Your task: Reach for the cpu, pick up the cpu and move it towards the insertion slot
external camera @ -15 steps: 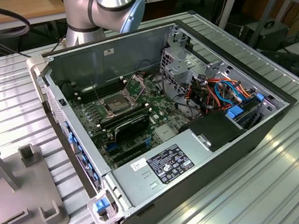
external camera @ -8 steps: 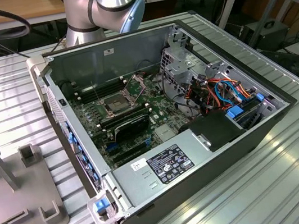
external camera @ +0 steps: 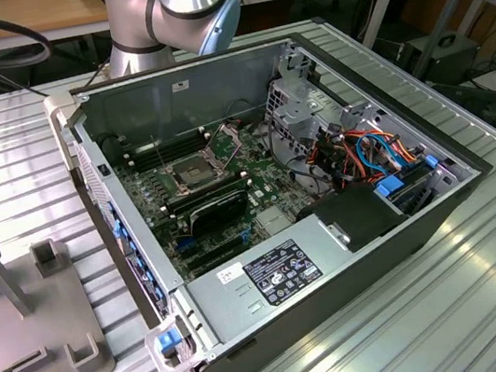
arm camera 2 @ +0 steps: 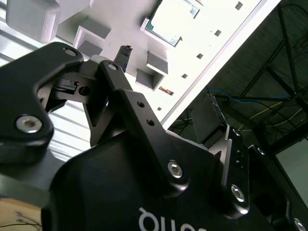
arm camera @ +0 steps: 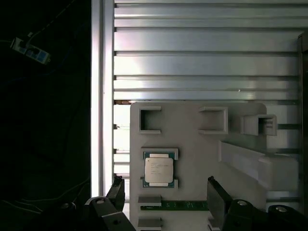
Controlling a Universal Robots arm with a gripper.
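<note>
Gripper [arm camera: 167, 198]: released, fingers [arm camera: 117, 191] spread wide, nothing held between them. It hangs over a grey holder plate [arm camera: 192, 139] that rests on the ribbed metal tabletop [external camera: 437, 307].

The cpu [arm camera: 159, 169] lies flat in its seat on that plate, printed face up, framed by two small brackets on opposite sides. Gripper and cpu are apart. In the first wrist view the chip sits just beyond the fingertips, roughly in line with the gap between them. A thin green strip [arm camera: 178, 206] lies on the plate close beside the cpu seat.

In the exterior view the insertion slot [external camera: 191, 169] sits inside the open computer case [external camera: 211, 69], with its retention plate [external camera: 225, 139] hinged up and its dark centre exposed. The holder plate stands beside the case on the exterior view's left. The arm [external camera: 173, 9] rises behind the case.
</note>
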